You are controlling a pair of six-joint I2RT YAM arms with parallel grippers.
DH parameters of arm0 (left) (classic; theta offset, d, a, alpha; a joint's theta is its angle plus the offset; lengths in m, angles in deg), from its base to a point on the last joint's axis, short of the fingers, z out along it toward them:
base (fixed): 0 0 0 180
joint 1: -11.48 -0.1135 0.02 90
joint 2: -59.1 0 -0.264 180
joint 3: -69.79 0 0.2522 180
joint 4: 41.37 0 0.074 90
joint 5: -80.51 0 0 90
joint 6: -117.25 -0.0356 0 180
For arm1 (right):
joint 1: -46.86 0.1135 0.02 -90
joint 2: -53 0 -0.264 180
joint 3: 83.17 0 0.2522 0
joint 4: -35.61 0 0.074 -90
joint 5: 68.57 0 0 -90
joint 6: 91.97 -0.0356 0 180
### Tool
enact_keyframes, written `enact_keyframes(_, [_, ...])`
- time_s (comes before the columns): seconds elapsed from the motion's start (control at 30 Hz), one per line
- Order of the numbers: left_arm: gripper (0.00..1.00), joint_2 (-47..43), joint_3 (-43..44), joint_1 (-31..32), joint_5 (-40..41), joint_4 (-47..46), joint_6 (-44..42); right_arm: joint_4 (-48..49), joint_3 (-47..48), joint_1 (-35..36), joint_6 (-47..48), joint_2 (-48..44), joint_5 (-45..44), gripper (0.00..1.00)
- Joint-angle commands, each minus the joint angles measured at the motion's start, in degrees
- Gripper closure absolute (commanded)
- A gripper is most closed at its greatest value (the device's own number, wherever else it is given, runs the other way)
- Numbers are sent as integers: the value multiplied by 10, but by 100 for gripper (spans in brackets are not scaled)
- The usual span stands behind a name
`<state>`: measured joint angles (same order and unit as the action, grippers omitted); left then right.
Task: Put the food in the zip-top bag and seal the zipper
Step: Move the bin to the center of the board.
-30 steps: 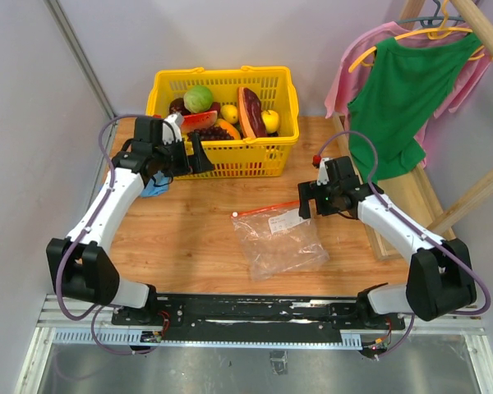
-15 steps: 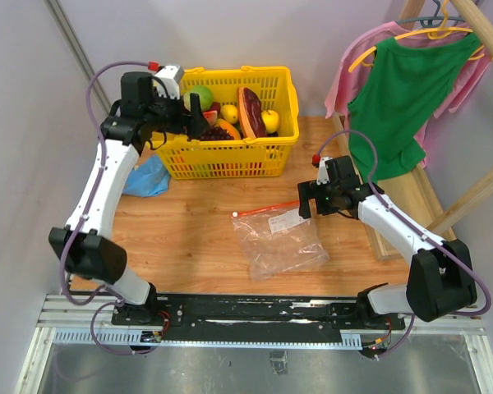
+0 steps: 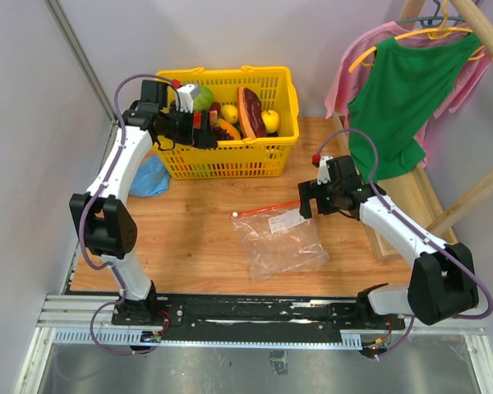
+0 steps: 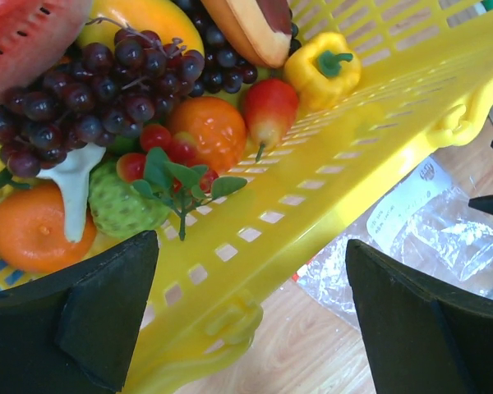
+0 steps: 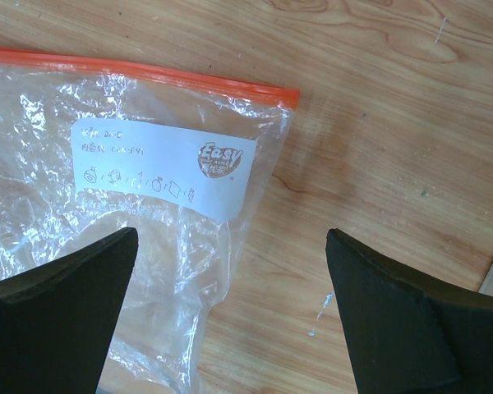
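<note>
**Both grippers wide open, fruit in the basket, bag flat on the bench**

The zip-top bag point(image 3: 281, 240) was a clear, crinkled pouch lying flat on the wooden bench point(image 3: 189, 238), in front of the yellow basket point(image 3: 230, 158) and well apart from it. It carried a white printed label. Its zipper point(image 3: 267, 209), a thin red-orange strip, ran along the far edge, with a small white slider point(image 3: 234, 214) at the left end. The food point(image 3: 251, 111) sat piled in the basket. The left wrist view showed a red watermelon slice point(image 4: 20, 33), dark purple grapes point(image 4: 107, 82) and a yellow pepper point(image 4: 320, 70) among other pieces.

The left gripper point(image 3: 202, 131) hung over the basket's near rim point(image 4: 378, 123), its jaws spread wide and gripping nothing. The right gripper point(image 3: 303, 199) was poised above the bag's right end, jaws equally wide apart with nothing between them. Below it were the bag's label corner and bare wood. It was not touching the plastic.

The watermelon slice was cut off at the edge of the left wrist view. From above, the left gripper covered some of the fruit. The right wrist view cropped the bag point(image 5: 49, 213) on the left and showed the zipper point(image 5: 140, 74) without its slider. Whether the zipper was sealed could not be made out.
</note>
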<state>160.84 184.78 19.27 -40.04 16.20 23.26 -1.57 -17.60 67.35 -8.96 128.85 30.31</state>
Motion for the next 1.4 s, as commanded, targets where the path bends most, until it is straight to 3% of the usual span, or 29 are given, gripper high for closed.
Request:
enact_keyframes(0.0, [1, -18, -34, 5, -51, 25, 1, 1, 11, 14, 12, -6, -1, 2])
enact_keyframes(0.4, [1, -57, -69, 33, -36, 47, 12, 4, 9, 14, 2, 7, 3, 2])
enact_keyframes(0.77, [1, -106, -106, 64, -25, 46, 27, 25, -6, 12, -2, 49, 57, 0])
enact_keyframes(0.9, [1, -131, -120, 66, 1, 28, 56, 33, -7, 9, -11, 70, 67, 5])
enact_keyframes(1.17, [1, -242, -210, 71, 55, -92, 168, 56, -17, 6, -27, 115, 69, 12])
enact_keyframes(1.37, [1, -321, -269, 81, 96, -131, 205, 75, -21, 6, -31, 141, 81, 30])
